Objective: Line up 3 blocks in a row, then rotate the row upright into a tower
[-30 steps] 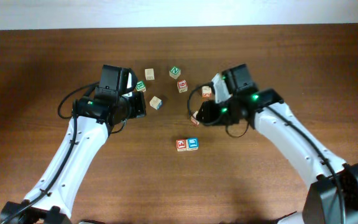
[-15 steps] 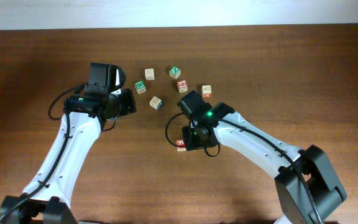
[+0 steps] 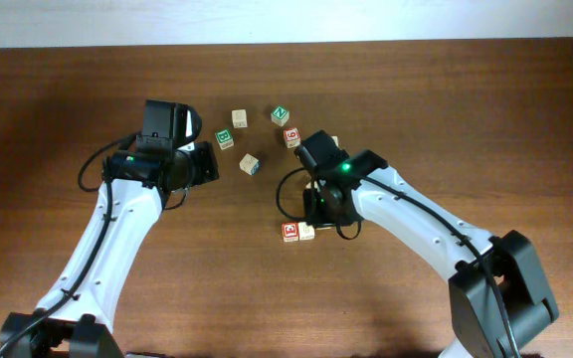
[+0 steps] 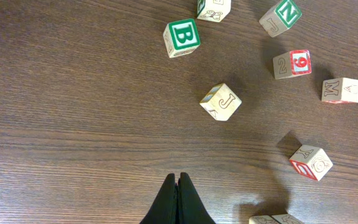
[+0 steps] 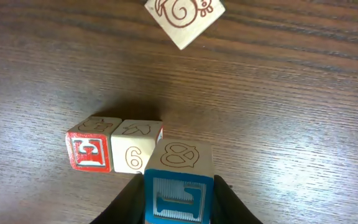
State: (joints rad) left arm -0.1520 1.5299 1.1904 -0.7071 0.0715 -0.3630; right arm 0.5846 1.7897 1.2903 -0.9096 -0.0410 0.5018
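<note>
Small pale-wood blocks lie scattered mid-table. My right gripper [image 3: 318,209] [image 5: 179,188] is shut on a blue-framed block [image 5: 179,186], one finger on each side. That block is held up beside a pale block marked 6 [image 5: 135,150] [image 3: 307,231], which touches a red-framed block [image 5: 90,150] [image 3: 289,232]. The held block is off the table. My left gripper [image 4: 178,182] [image 3: 210,164] is shut and empty over bare wood. It points toward the J block [image 4: 220,102] [image 3: 250,163] and green B block [image 4: 182,37] [image 3: 225,139].
Further blocks lie behind: a green N [image 4: 280,15] [image 3: 281,115], a red 9 [image 4: 292,63] [image 3: 291,137], an M [image 4: 340,90], a red-edged one [image 4: 311,163] and a plain one [image 3: 239,118]. A pale block with a swirl [image 5: 184,18] lies ahead of my right gripper.
My right arm swung left from the back cluster to the front pair and closed on the blue-framed block. The block beside the red one now shows a pale top. The left arm drew back slightly.
</note>
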